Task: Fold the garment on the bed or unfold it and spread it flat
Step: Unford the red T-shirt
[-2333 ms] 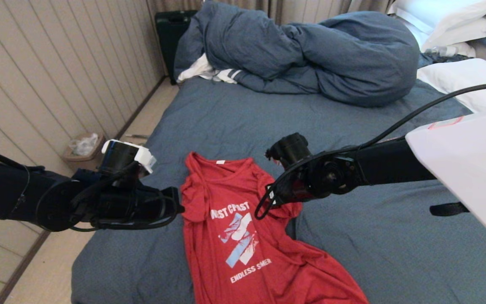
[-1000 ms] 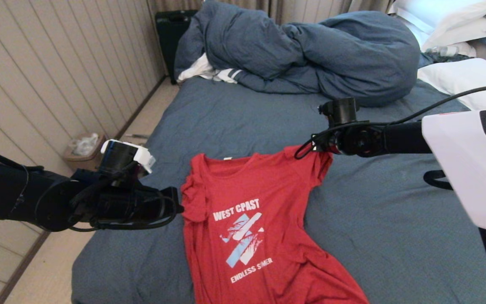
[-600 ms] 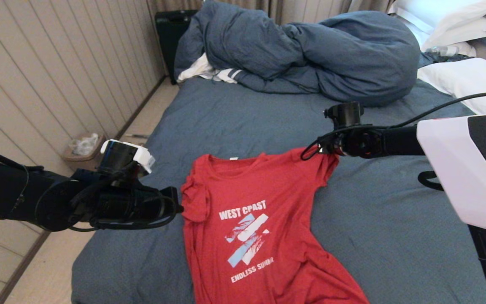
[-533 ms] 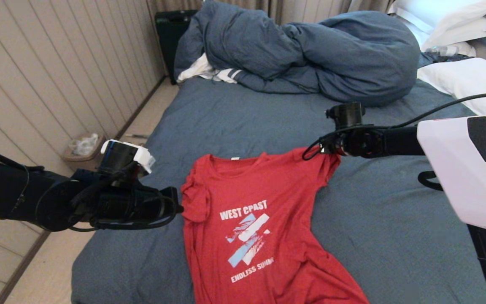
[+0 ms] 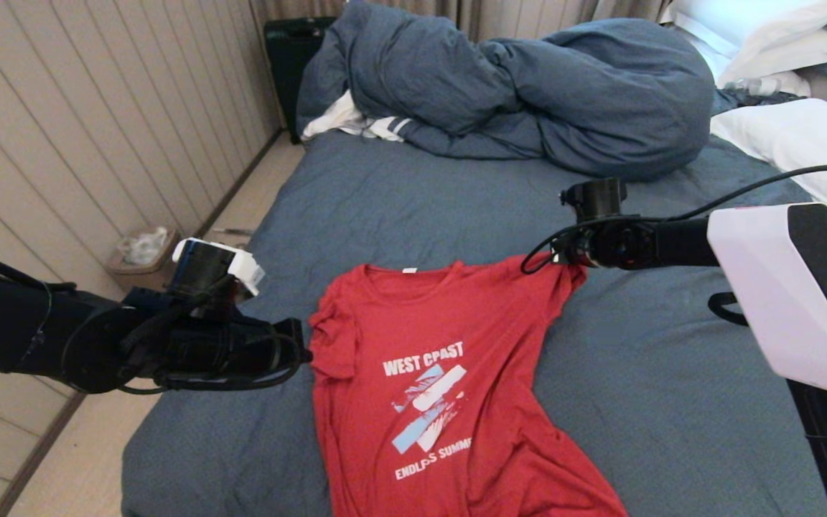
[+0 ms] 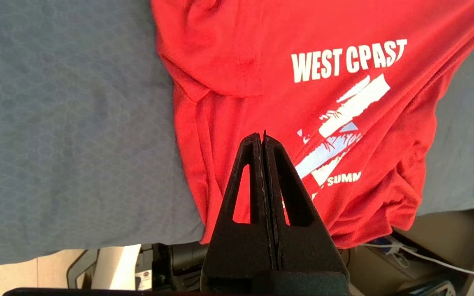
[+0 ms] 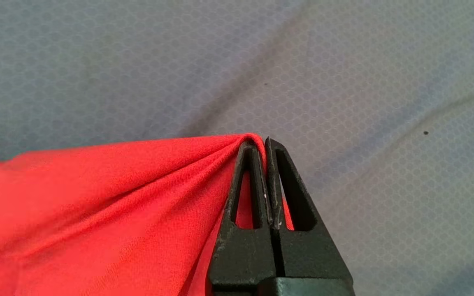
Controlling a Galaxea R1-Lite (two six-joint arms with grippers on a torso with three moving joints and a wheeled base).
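While my right hand (image 7: pixel 265 142) pinched one sleeve of the single red T-shirt (image 5: pixel 428 388) lying print-up on the bed (image 5: pixel 399 201), my left hand (image 6: pixel 263 135) hovered closed and empty above its other side.

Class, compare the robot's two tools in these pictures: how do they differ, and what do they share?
The right tool is shut on the T-shirt's sleeve, stretching it sideways; the left tool is shut on nothing. The right reaches out over the bed; the left hangs above the shirt's side. Both are black, with jaws closed.
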